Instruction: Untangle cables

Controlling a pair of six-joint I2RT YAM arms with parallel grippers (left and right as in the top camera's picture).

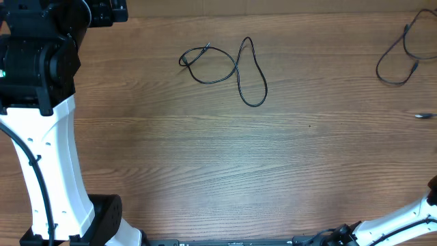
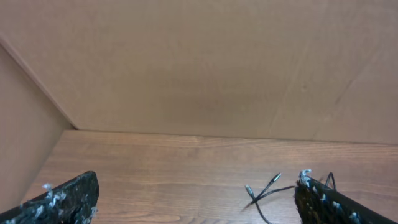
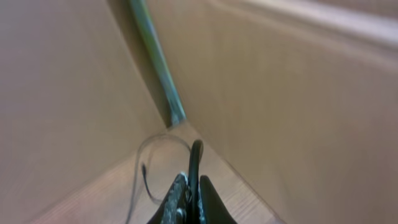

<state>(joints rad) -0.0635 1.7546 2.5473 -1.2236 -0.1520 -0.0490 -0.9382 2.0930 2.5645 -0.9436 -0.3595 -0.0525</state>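
One black cable [image 1: 225, 68] lies in two loose loops at the table's far middle, its plug tips crossing at the left end. My left gripper [image 2: 198, 186] is open and empty, high over the table. The plug tips [image 2: 264, 186] show just inside its right finger. A second black cable [image 1: 399, 58] lies looped at the far right and runs off the frame edge. My right gripper [image 3: 191, 186] is shut on a black cable [image 3: 196, 158] that rises between its fingers. More of that cable curves on the table [image 3: 146, 174]. Neither gripper shows in the overhead view.
A small loose plug [image 1: 425, 115] lies at the right edge. Brown cardboard walls [image 2: 199, 68] stand along the far side and the corners. The left arm's white column [image 1: 48, 164] fills the left side, and the right arm's link [image 1: 403, 217] shows at the bottom right.
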